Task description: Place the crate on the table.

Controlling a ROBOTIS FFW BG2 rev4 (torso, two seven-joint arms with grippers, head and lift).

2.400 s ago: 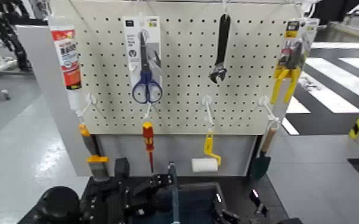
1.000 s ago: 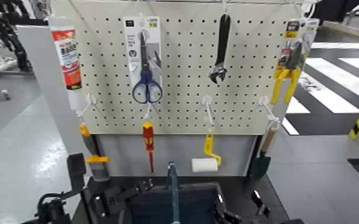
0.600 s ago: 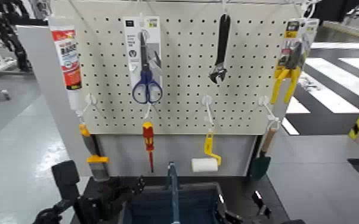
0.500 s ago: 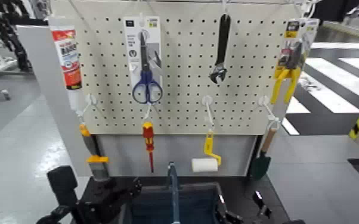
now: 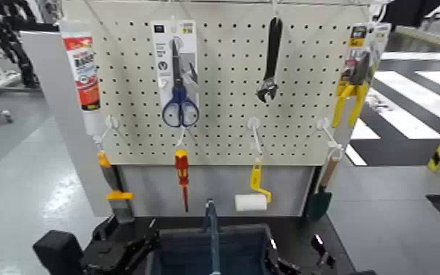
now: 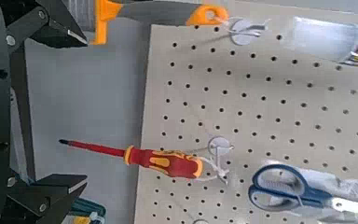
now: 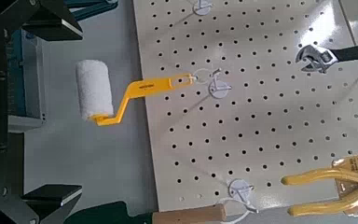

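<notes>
The dark blue-grey crate [image 5: 194, 256] stands on the black table [image 5: 296, 228] at the bottom centre of the head view, its thin centre bar [image 5: 211, 227] upright. My left gripper [image 5: 139, 246] is just left of the crate and apart from it; in the left wrist view [image 6: 61, 107] its fingers [image 6: 48, 23] are spread wide with nothing between them. My right gripper [image 5: 296, 265] is at the crate's right end; in the right wrist view [image 7: 56, 107] its fingers [image 7: 54, 19] are wide apart, with the crate's wall [image 7: 23, 79] beside them.
The cream pegboard [image 5: 223, 117] rises behind the table with scissors [image 5: 179, 84], a wrench [image 5: 270, 62], yellow pliers [image 5: 353, 84], a tube [image 5: 84, 69], a red screwdriver [image 5: 183, 175] and a paint roller [image 5: 251, 201]. Grey floor lies on both sides.
My left arm has drawn away from the crate, leftward. The crate and the right gripper have stayed where they were.
</notes>
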